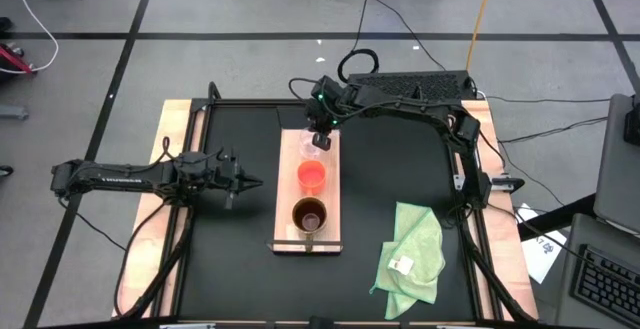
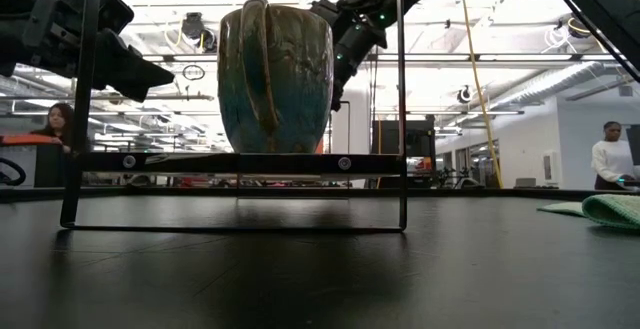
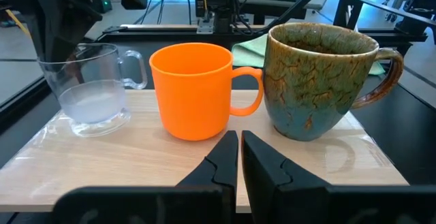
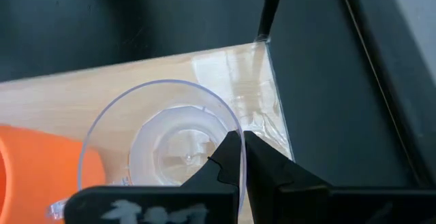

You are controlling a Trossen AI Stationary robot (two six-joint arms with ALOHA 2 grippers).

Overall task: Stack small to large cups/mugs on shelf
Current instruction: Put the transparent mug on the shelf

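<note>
The left gripper [image 1: 250, 181] waits clenched and empty left of the shelf [image 1: 288, 184]. Its wrist view shows all three in a row: clear glass cup [image 3: 92, 88], orange-red mug [image 3: 194, 91], brown mug [image 3: 317, 77]. The low view shows only the brown mug. The right gripper [image 4: 237, 157] is clenched on the glass cup's rim.

Three cups in a row on the shelf [image 1: 285, 204]

Glass cup [image 1: 310, 149] at 12 o'clock, orange-red mug [image 1: 312, 176] middle, brown mug [image 1: 309, 214] at 6; cloth [image 1: 412, 254] on the surface [image 1: 230, 259] toward 4.
</note>
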